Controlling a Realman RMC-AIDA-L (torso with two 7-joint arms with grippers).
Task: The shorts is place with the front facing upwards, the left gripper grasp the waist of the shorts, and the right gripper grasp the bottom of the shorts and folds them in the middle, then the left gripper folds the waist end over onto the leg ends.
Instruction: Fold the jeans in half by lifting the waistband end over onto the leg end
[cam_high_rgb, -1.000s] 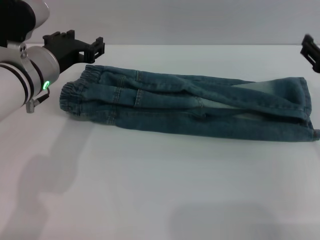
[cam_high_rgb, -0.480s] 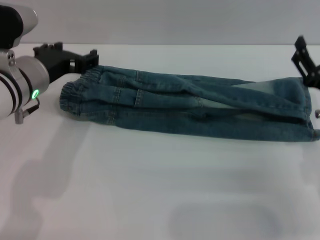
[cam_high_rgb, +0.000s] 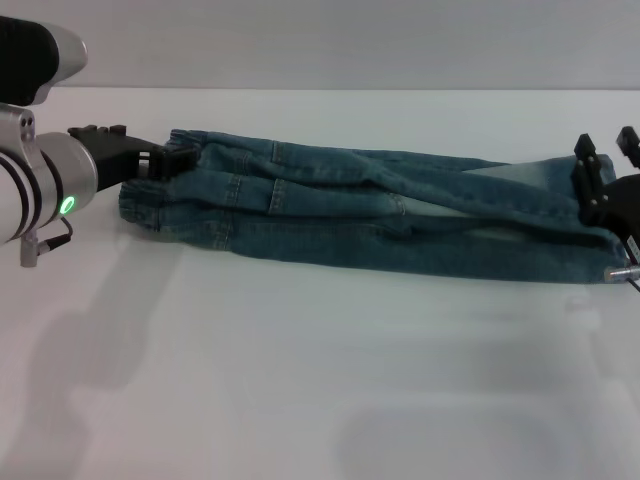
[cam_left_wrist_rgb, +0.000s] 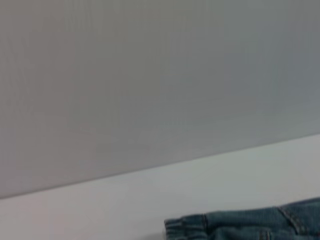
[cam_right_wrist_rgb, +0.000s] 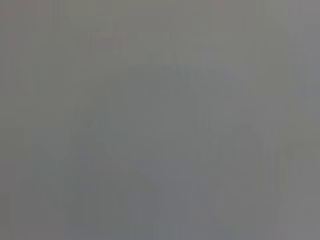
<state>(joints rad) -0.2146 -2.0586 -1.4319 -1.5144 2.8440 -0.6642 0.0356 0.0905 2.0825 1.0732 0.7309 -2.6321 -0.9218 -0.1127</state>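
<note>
Left gripper (cam_high_rgb: 170, 160) at the waistband, right gripper (cam_high_rgb: 605, 190) at the leg ends (cam_high_rgb: 600, 262) of the shorts (cam_high_rgb: 370, 210).

The left gripper sits low at the gathered waist on the robot's left, its black fingers reaching into the bunched elastic; whether they are apart or clamped on the cloth cannot be told. The right gripper is at the opposite end, over the hems, its prongs apart above the denim, a small silver pin sticking out below it. The shorts lie folded lengthwise on the white table (cam_high_rgb: 320, 380), stretched from left to right between the two. The left wrist view catches only a corner of the waistband (cam_left_wrist_rgb: 187, 227) on the table.
</note>
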